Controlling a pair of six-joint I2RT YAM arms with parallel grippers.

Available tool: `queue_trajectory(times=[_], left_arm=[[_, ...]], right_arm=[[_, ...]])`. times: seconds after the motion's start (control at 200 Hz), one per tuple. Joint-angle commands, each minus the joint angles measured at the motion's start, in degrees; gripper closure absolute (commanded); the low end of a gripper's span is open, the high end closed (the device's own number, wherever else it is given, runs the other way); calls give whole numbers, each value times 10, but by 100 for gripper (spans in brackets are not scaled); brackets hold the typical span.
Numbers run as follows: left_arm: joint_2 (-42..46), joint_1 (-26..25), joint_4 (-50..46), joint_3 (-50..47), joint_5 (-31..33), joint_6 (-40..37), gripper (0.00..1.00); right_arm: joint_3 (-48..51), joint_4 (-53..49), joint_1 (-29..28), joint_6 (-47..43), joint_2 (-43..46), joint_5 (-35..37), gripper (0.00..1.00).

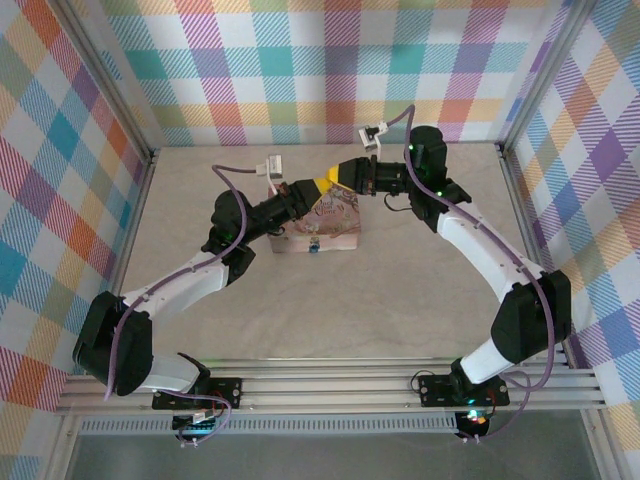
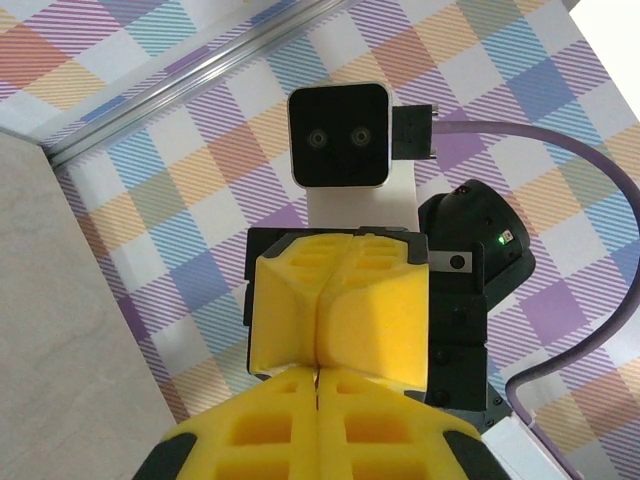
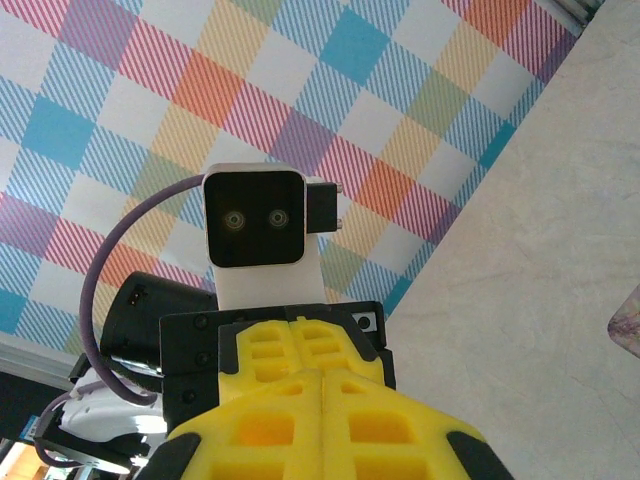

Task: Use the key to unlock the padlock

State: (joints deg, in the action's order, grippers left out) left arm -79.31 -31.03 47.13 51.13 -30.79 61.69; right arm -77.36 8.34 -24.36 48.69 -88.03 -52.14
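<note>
The two grippers meet tip to tip in the air above the pink box [image 1: 338,225]. My left gripper [image 1: 317,187] [image 2: 318,374] is shut, and a thin dark sliver, the key [image 2: 317,377], shows in the seam at its fingertips. My right gripper [image 1: 334,179] [image 3: 322,376] is shut too, its yellow pads pressed against the left ones; whether it also pinches the key cannot be told. In the left wrist view the right gripper [image 2: 320,335] faces me head-on. The tiny blue padlock [image 1: 313,246] lies at the box's front edge, below both grippers.
The pale tabletop [image 1: 380,300] is walled by plaid panels [image 1: 60,180] with aluminium posts on the left, back and right. Both arms arch inward from their bases at the near rail [image 1: 330,385]. Purple cables loop off both wrists.
</note>
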Motion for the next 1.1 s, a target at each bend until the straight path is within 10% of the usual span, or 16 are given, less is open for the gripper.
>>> queue_trajectory(times=[0.0, 0.035, 0.105, 0.23, 0.725, 1.095], left_arm=[[20, -6, 3, -6, 5, -15, 100], [25, -6, -10, -5, 5, -25, 100], [41, -5, -53, -6, 6, -60, 100], [93, -6, -157, -8, 15, -167, 100], [259, -4, -484, -35, 60, -458, 100], [340, -4, -626, -113, 220, -438, 100]], right_arm=[[3, 18, -10, 0, 15, -3, 100], [3, 15, -10, 2, 15, 0, 97], [-5, -17, -9, 2, 17, 16, 61], [-34, -93, 2, -19, 17, 38, 48], [23, -337, -90, -156, -6, 295, 47], [3, -328, -174, -173, -146, 441, 43]])
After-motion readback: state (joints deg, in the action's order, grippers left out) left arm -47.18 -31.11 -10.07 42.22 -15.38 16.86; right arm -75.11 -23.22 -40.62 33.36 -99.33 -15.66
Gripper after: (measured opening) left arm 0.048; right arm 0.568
